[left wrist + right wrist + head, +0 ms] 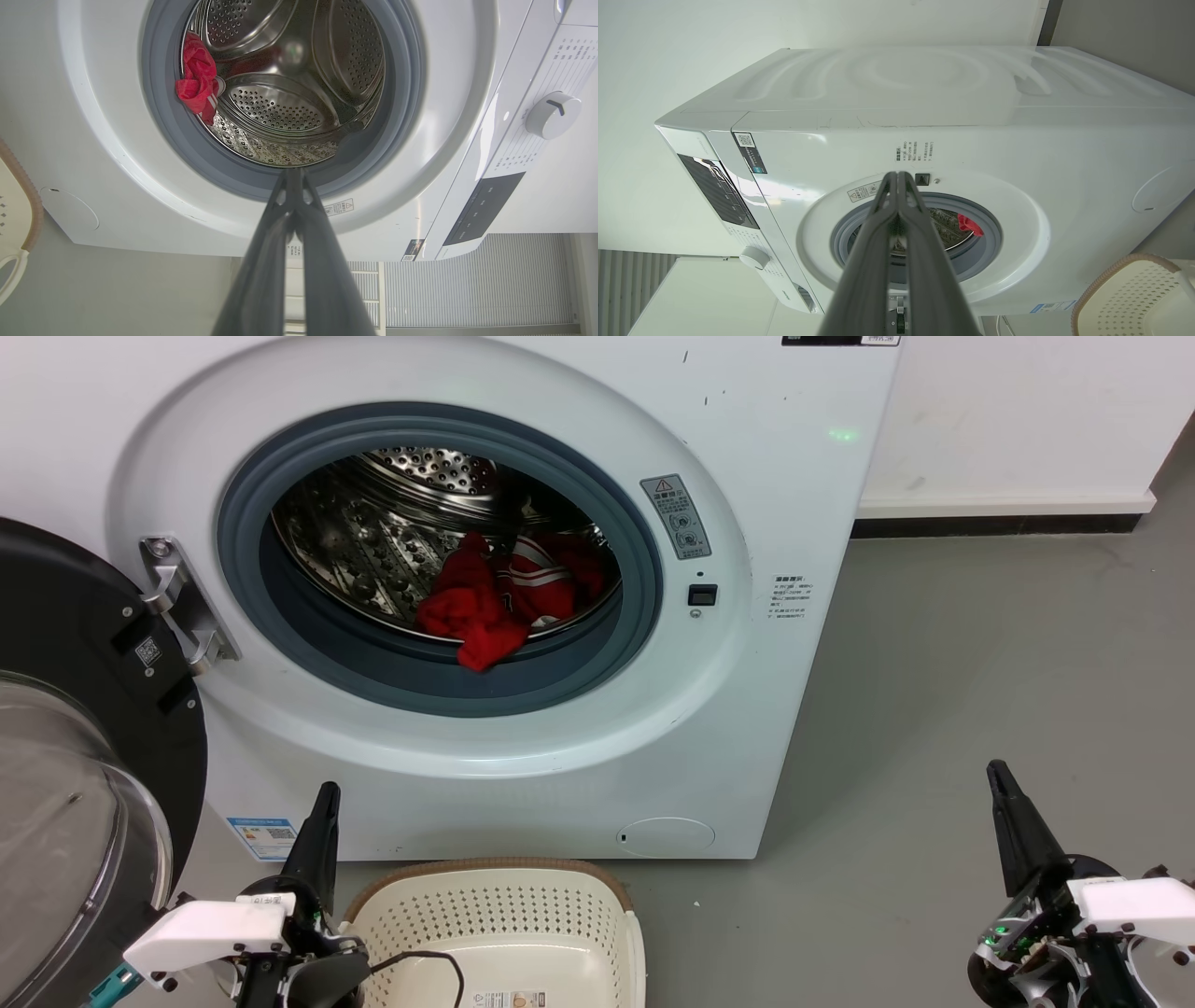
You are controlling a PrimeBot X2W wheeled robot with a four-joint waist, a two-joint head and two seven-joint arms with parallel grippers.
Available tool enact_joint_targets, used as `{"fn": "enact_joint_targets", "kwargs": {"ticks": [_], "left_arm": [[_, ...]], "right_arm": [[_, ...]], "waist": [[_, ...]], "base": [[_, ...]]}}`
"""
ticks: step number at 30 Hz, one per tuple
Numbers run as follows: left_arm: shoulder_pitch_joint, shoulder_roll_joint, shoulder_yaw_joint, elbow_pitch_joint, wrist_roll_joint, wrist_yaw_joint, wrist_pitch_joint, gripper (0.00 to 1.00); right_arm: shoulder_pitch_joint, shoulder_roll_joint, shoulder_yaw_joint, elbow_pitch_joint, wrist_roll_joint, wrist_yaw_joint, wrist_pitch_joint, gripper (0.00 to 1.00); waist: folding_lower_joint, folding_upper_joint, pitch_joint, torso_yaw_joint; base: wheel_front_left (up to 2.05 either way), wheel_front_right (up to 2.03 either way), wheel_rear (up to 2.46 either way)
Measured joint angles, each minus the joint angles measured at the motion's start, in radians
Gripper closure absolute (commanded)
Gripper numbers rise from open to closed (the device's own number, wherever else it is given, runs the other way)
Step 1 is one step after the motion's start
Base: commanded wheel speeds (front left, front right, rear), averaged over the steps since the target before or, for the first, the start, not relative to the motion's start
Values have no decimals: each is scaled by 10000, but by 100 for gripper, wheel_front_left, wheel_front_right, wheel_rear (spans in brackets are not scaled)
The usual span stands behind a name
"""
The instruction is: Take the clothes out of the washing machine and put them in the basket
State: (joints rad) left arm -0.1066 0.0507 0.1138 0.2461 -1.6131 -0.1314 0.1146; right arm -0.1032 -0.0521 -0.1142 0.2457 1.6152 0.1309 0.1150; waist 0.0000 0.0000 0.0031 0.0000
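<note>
Clothes (495, 597) lie bunched inside the washing machine (747, 709), at the bottom front edge of its perforated steel drum (373, 546). We see two bright red pieces, both soft and crumpled. A plain red one (471, 616) sits at the left, and its lowest fold hangs over the drum's front edge onto the grey gasket (607, 653). Touching it, behind and to the right, is a red one with white panels and white stripes (543, 577).

The black-rimmed glass door (56, 616) stands swung open at the machine's left edge. The basket (495, 905), cream with perforated sides and a brown rim, sits on the grey floor (934, 663) just before the machine's bottom front edge.

Our left gripper (327, 793) is just beside the basket's left rim. Our right gripper (999, 770) is well apart from it, over the floor off the machine's right front corner. Each gripper has its two dark fingers pressed together at the tips, with nothing between them.
</note>
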Motion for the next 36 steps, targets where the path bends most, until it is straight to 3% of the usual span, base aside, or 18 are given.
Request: {"fn": "enact_joint_targets", "kwargs": {"ticks": [20, 21, 28, 36], "left_arm": [[0, 0, 0, 0, 0, 0, 0, 100], [9, -2, -4, 15, 0, 2, -2, 0], [258, -15, -163, 228, 50, 8, -192, 0], [191, 2, -403, 94, 757, 10, -587, 0]], "right_arm": [[0, 0, 0, 0, 0, 0, 0, 100], [11, 2, 0, 12, 2, 0, 0, 0], [314, 17, 100, 176, -96, -2, -192, 0], [369, 25, 157, -65, -1106, -2, -593, 0]], "waist": [[0, 0, 0, 0], [0, 0, 0, 0], [0, 0, 5, -9], [0, 0, 22, -22]], "base": [[0, 0, 0], [0, 0, 0], [0, 0, 0], [0, 0, 0]]}}
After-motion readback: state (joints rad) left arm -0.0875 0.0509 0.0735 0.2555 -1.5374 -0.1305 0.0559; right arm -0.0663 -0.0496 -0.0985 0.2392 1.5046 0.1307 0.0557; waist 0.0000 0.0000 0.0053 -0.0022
